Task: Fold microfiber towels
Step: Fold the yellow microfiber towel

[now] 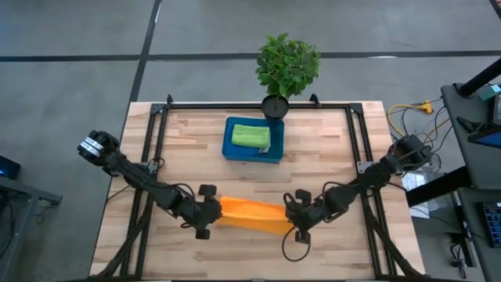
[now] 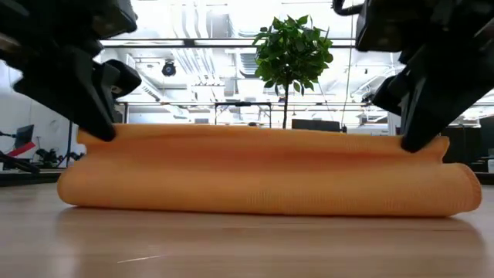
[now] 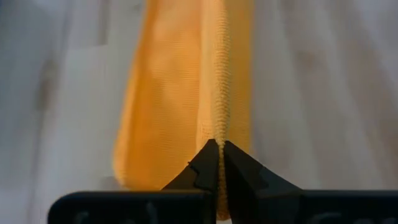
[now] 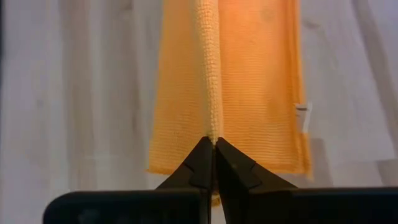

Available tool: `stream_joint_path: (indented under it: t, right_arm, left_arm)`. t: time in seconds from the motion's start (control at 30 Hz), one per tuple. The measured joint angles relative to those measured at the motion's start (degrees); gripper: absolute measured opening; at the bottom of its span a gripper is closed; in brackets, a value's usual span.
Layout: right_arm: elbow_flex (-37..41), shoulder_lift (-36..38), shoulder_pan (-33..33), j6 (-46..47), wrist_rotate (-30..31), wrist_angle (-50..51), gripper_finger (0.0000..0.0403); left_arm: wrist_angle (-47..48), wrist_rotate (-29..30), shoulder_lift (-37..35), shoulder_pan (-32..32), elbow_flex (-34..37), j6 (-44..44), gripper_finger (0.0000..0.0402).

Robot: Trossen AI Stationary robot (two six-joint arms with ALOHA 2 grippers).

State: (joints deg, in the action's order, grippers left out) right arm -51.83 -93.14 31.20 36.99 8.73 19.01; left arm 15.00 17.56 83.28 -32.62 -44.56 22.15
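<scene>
At the near edge of the surface, the orange towel lay folded into a long band. The left gripper and right gripper each had jaws clamped on one end. Farther back, the green towel sat in the blue tray.

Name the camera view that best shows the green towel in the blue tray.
The high view: the green towel lies folded inside the blue tray, seen whole from above. The low view shows none of it; the orange towel fills that picture. Both wrist views show only the orange towel pinched by the left gripper and right gripper.
</scene>
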Motion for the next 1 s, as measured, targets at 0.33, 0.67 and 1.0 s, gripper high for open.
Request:
stream_joint_path:
  t: [0.33, 0.67, 1.0]
  right_arm:
    - [1.5, 0.0, -3.4, -0.1, 0.2, 2.0, 0.0009]
    - [2.8, -0.1, -6.2, -0.6, 0.3, 1.8, 0.0009]
    - [3.0, -0.1, -10.8, -0.6, 0.2, 2.0, 0.0056]
  left_arm:
    - [-0.5, 4.0, 3.3, 2.7, 0.0, 1.3, 0.0]
    - [-0.6, 5.1, 8.7, 5.3, -0.2, 2.3, 0.0]
    - [-0.4, 10.0, 6.7, 9.0, -0.2, 2.9, 0.0093]
